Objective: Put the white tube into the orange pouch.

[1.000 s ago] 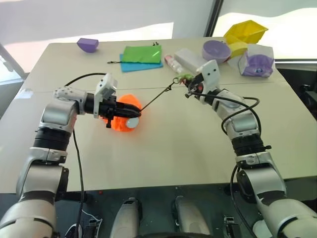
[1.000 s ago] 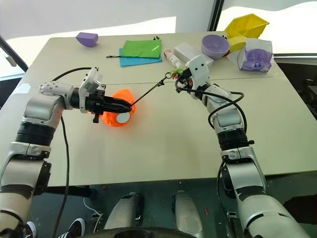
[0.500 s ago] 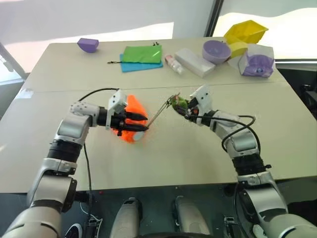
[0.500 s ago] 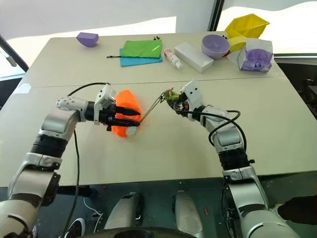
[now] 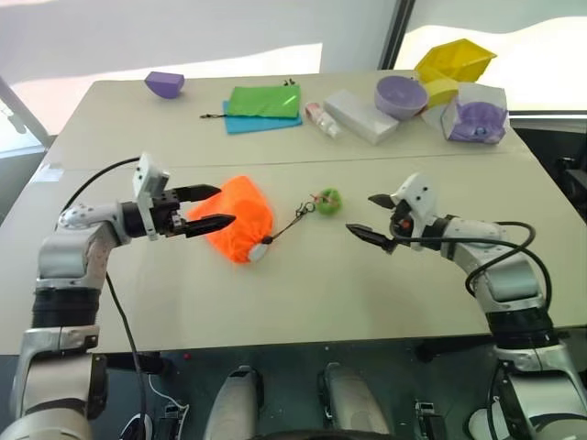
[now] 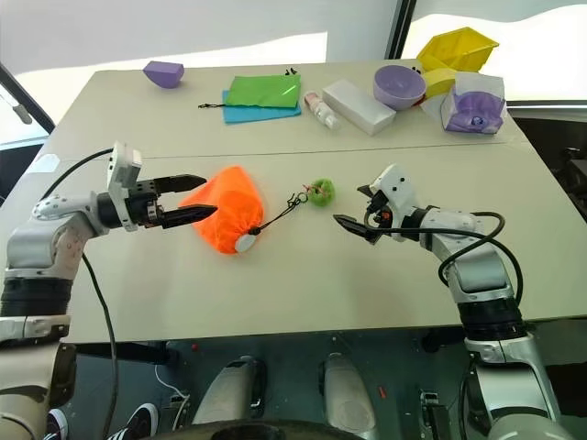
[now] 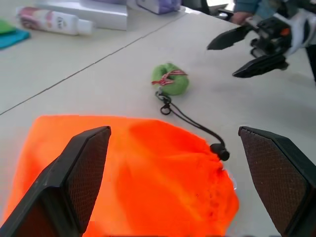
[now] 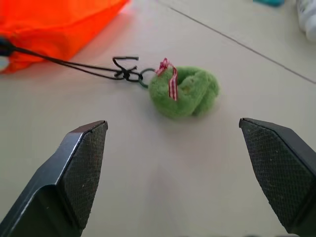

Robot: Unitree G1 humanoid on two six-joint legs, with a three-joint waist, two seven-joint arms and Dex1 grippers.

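The orange pouch [image 5: 240, 218] lies on the table left of centre, its mouth gathered toward the front right. A small white end [image 5: 260, 250] shows at that mouth, seemingly the white tube; the rest is hidden inside. A dark cord [image 5: 294, 220] runs slack from the mouth to the green fuzzy ball [image 5: 328, 198]. My left gripper [image 5: 227, 204] stands open just left of the pouch, fingers level and empty. Right of the ball, my right gripper [image 5: 359, 214] is open and empty, pointing at the ball [image 8: 183, 91].
At the back of the table lie a green pouch [image 5: 264, 99] on a blue one, a small bottle [image 5: 321, 117], a white box [image 5: 359, 115], a purple bowl [image 5: 400, 93], yellow containers [image 5: 453, 62], a clear bag [image 5: 477, 115] and a purple block [image 5: 164, 83].
Both grippers opened and drew back. The left let go of the pouch and the right let go of the green ball; pouch and slack cord now rest on the table.
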